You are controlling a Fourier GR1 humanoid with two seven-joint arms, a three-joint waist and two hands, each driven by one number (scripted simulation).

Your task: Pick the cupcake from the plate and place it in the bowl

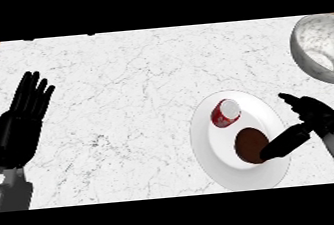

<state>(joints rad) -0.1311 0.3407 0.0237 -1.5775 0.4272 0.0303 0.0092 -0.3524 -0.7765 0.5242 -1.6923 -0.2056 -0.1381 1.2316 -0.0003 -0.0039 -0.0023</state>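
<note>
Your left hand [19,125] rests at the left edge of the view, fingers straight and spread, taking no part. Further right, a red can with a pale top stands on the upper part of the white plate [238,171], with a brown round patch [251,145] below it (what that is, you can't tell; it may be the cupcake you're after). Your right hand [308,122] is at the plate's right rim, thumb over the plate, fingers partly spread, holding nothing. So you're at the reach step; the pick isn't done. Next, move that hand left and close around the cupcake, then carry it to the bowl [326,48] at the desk's [123,78] far right.
</note>
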